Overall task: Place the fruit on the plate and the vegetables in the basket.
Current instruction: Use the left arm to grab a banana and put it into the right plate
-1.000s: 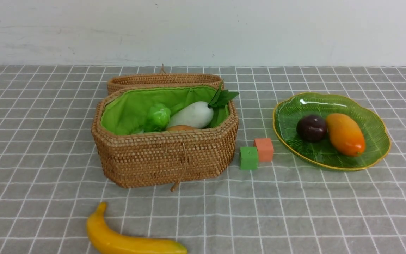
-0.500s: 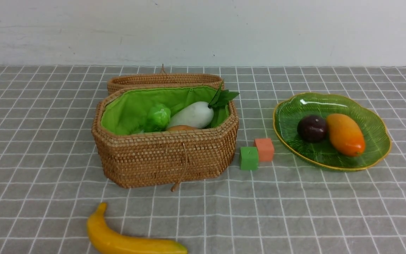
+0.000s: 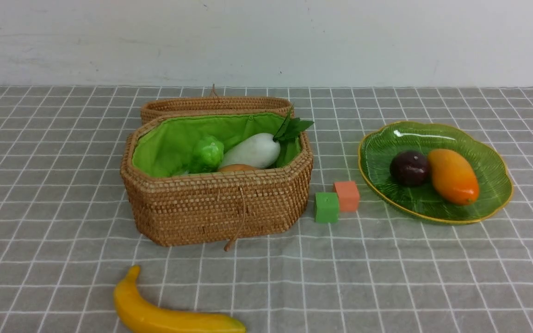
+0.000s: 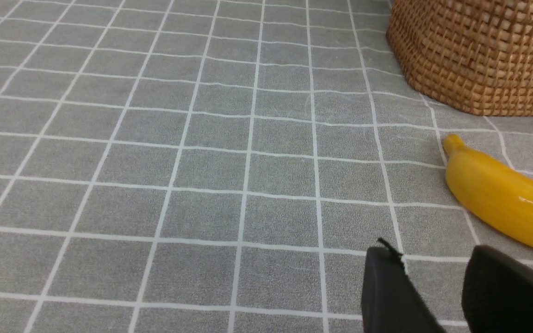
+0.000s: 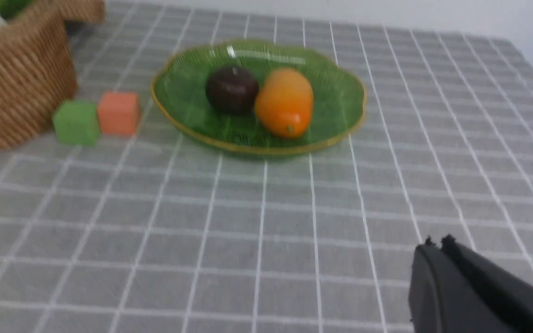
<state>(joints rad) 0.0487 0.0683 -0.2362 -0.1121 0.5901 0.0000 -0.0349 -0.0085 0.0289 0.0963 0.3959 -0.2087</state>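
The yellow banana [image 3: 174, 314] lies on the cloth in front of the basket [image 3: 215, 208], also seen as banana [image 4: 502, 199] in the left wrist view. In the basket rest the green gourd [image 3: 207, 154], the white radish [image 3: 253, 150] and an orange-brown vegetable [image 3: 236, 168]. On the green plate [image 3: 433, 210] sit the dark plum [image 3: 409, 168] and the mango [image 3: 453, 175]. My left gripper [image 4: 437, 259] stands open with nothing between its fingers, a short way from the banana. My right gripper [image 5: 436, 243] is shut and empty, well short of the plate [image 5: 257, 148].
A green cube [image 3: 326, 207] and an orange cube [image 3: 347, 195] sit between basket and plate. The basket's woven lid [image 3: 215, 104] lies open behind it. A grey checked cloth [image 3: 387, 277] covers the table, with a white wall behind.
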